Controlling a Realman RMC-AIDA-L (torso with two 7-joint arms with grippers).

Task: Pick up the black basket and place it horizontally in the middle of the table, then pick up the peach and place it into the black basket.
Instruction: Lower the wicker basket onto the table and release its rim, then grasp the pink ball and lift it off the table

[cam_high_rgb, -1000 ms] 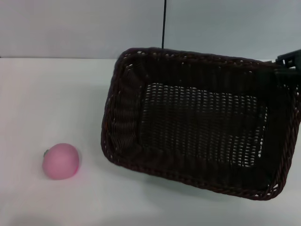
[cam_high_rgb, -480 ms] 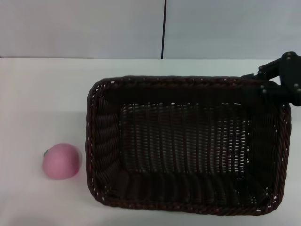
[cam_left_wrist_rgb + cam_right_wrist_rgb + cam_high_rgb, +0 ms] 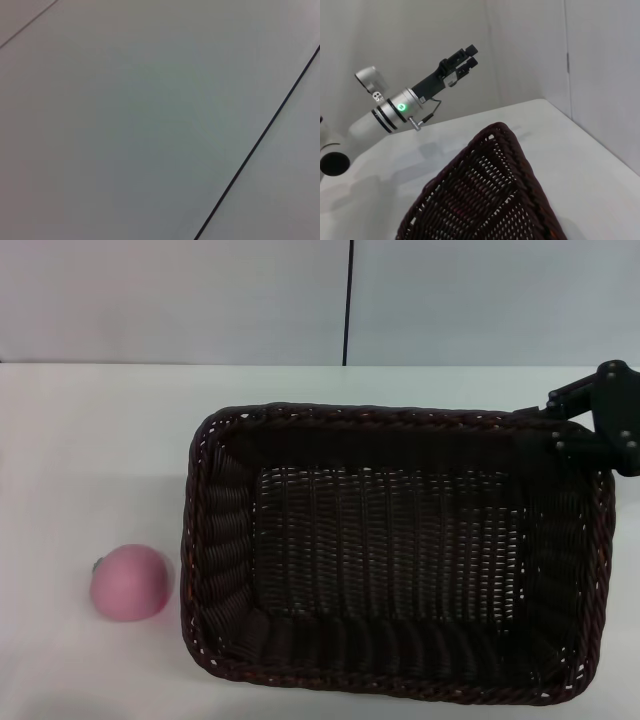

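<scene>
The black basket (image 3: 380, 416) is held tilted over the white table (image 3: 90, 440), open side up, filling the middle and right of the head view. My right gripper (image 3: 556, 424) is at the basket's far right corner, with its fingers on either side of the braided rim and shut on it. The right wrist view shows the basket's rim and woven wall (image 3: 485, 200) close up. The pink peach (image 3: 129, 583) sits on the table just left of the basket, apart from it. My left gripper (image 3: 470, 56) shows only in the right wrist view, held up in the air away from the basket.
A grey wall with a dark vertical seam (image 3: 348, 300) stands behind the table. The left wrist view shows only that wall. Bare tabletop lies around the peach and behind the basket.
The basket has swung from skewed to nearly square in the head view, and is still held tilted over the table. My right gripper went with it at the far right corner. The peach has not moved.
</scene>
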